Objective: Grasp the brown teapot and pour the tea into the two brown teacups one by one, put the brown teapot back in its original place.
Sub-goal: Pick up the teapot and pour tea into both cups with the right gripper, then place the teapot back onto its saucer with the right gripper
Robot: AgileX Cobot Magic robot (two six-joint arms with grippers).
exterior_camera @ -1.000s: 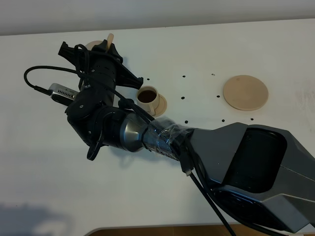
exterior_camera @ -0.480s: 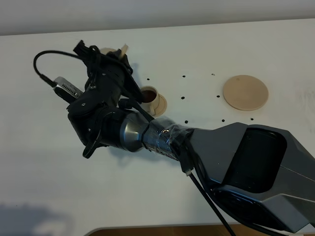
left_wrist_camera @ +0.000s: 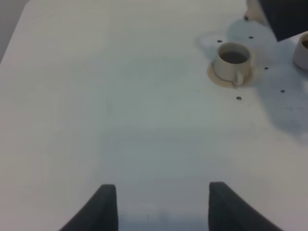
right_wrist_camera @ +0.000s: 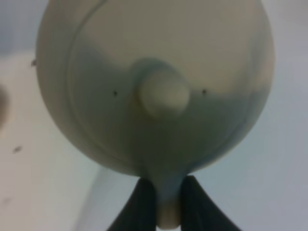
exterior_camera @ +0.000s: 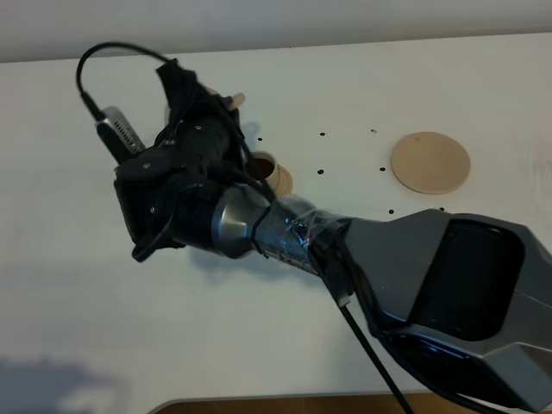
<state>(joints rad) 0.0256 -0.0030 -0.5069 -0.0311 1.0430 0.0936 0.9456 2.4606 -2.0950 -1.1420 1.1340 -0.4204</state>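
1. A plain white table (exterior_camera: pixel 78 285) fills the high view. Small dark holes dot its far half. A darker strip shows at the near edge. Nothing else of the room can be made out but a grey wall beyond the far edge.
2. The right arm (exterior_camera: pixel 448 293) enters from the near right and reaches across to the far left of the table. Its wrist is rolled over, with a cable (exterior_camera: pixel 103 56) looping above it.
3. The right gripper (right_wrist_camera: pixel 167 204) is closed on the handle of the teapot (right_wrist_camera: pixel 154 86). In the right wrist view its two dark fingers (right_wrist_camera: pixel 139 207) pinch the tan handle between them. The lid and its round knob face that camera, so the pot is tipped.
4. In the high view the arm hides most of the teapot; only a tan bit, likely the spout (exterior_camera: pixel 235 100), pokes out past the wrist.
5. One cup (exterior_camera: pixel 267 170) on its saucer sits just beside the wrist, half covered by it, with dark tea inside.
6. The left wrist view shows a cup (left_wrist_camera: pixel 233 61) on a saucer, with dark liquid in it. A sliver of the other cup (left_wrist_camera: pixel 303 50) shows at the frame edge.
7. The large saucer (exterior_camera: pixel 430 162) lies bare on the far right, well apart from the cups.
8. The left gripper (left_wrist_camera: pixel 159 207) hangs above bare table, its fingers spread and holding nothing.
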